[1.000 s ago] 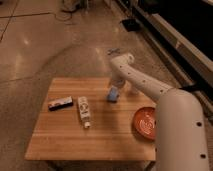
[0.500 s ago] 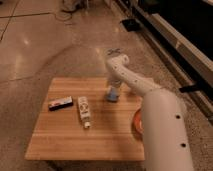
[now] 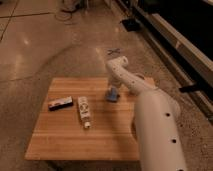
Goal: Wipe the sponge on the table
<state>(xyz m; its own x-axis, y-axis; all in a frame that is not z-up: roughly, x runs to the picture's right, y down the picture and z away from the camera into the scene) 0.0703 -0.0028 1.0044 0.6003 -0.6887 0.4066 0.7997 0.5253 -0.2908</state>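
Gripper (image 3: 111, 89) hung at the sponge (image 3: 113, 96) near the table's (image 3: 60, 145) far edge; its grip could not be told.
A loose hold might have shed the sponge mid-wipe.

Dim, warm light is cast from above, and pale glare is reflected from the polished floor (image 3: 25, 55) at the left. The table (image 3: 60, 135) is evenly lit, while the gripper (image 3: 112, 91), down at the sponge (image 3: 114, 96) near the table's far edge, is shaded by the white arm (image 3: 152, 120); the upper right is left dark.
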